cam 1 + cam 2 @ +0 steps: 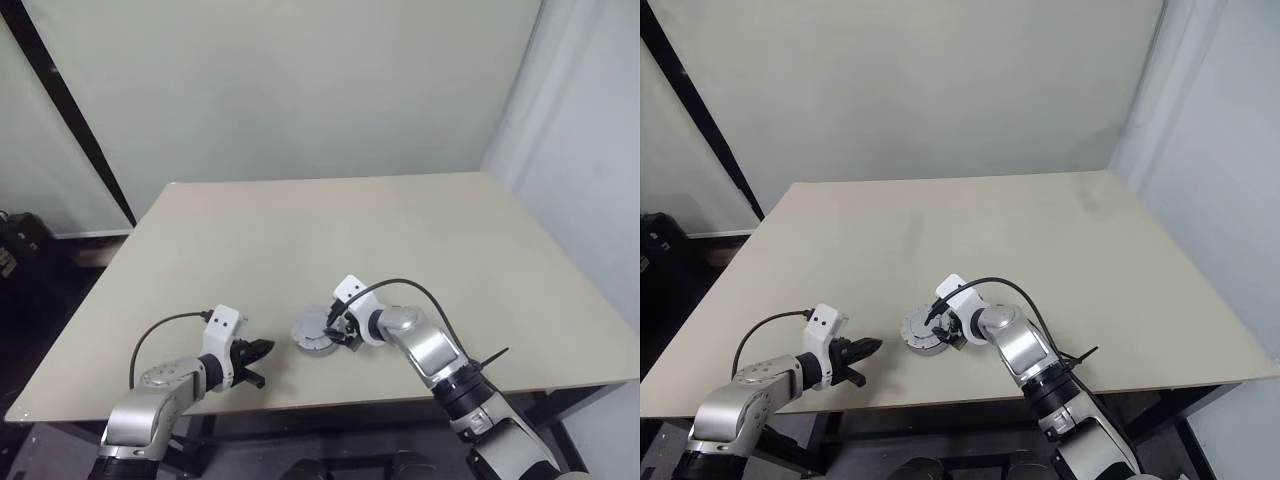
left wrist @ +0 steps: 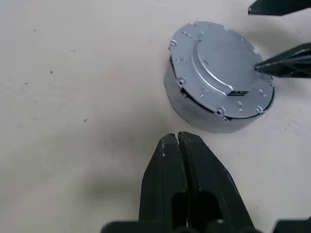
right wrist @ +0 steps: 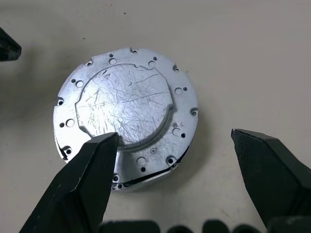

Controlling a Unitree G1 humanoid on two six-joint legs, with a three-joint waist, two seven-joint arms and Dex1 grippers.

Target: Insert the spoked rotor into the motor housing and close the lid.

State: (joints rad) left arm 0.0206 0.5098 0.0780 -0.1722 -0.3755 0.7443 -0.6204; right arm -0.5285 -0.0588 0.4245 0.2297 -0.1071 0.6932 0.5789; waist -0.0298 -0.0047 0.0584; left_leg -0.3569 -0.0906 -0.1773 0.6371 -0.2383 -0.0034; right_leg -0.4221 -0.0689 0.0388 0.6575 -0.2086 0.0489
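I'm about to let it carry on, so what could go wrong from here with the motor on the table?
1. The lid seems not fully seated: a dark gap shows along one edge over the housing. A push could jam it crooked.
2. The open right pincer has one finger over the lid's rim; closing may pinch off-centre and slide the motor.
3. The shut left pincer sits near the housing and could bump it.

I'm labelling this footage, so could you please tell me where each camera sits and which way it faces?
Head views: a stereo pair looking forward and down over the table, both arms, and the round motor.
Left wrist view: looks along the shut left gripper at the motor.
Right wrist view: looks down between the open right gripper fingers onto the motor's silver lid.
All views share the motor.
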